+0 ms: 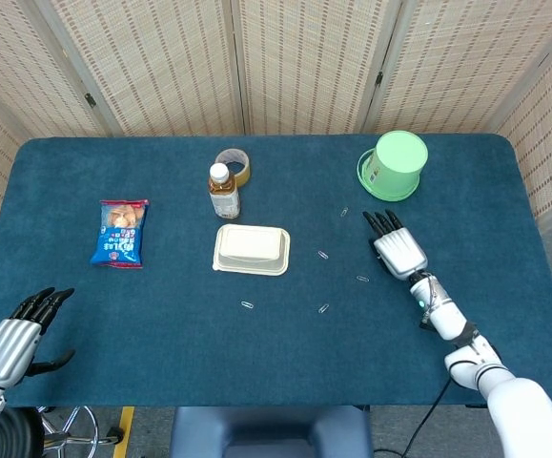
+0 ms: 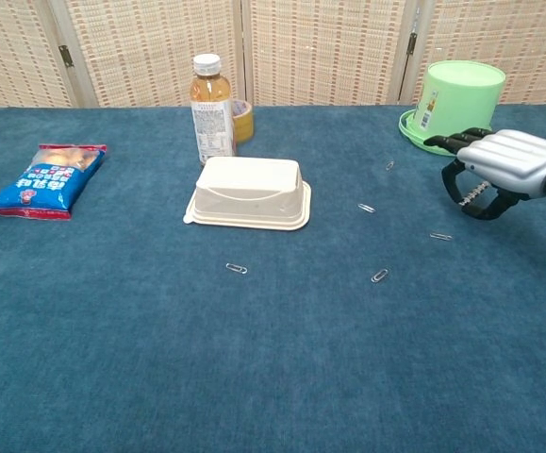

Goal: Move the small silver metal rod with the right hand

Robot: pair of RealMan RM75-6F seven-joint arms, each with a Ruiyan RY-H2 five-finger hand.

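Note:
Several small silver metal pieces, shaped like paper clips, lie scattered on the blue cloth. The nearest one [image 1: 362,279] [image 2: 439,236] lies just left of my right hand [image 1: 397,246] [image 2: 505,170]. Others lie further out [image 1: 322,255] [image 2: 366,208] and nearer the front [image 1: 323,308] [image 2: 379,276]. My right hand hovers palm down above the cloth with its fingers loosely curved. It holds a small silver spiral metal piece between thumb and fingers. My left hand [image 1: 13,339] hangs off the table's front left corner, fingers apart and holding nothing.
An upturned green bucket [image 1: 395,164] [image 2: 457,99] stands just beyond my right hand. A cream lidded food box [image 1: 252,248] [image 2: 250,192], a tea bottle [image 1: 223,191] [image 2: 211,109], a tape roll [image 1: 233,166] and a blue snack bag [image 1: 121,232] [image 2: 48,177] lie further left.

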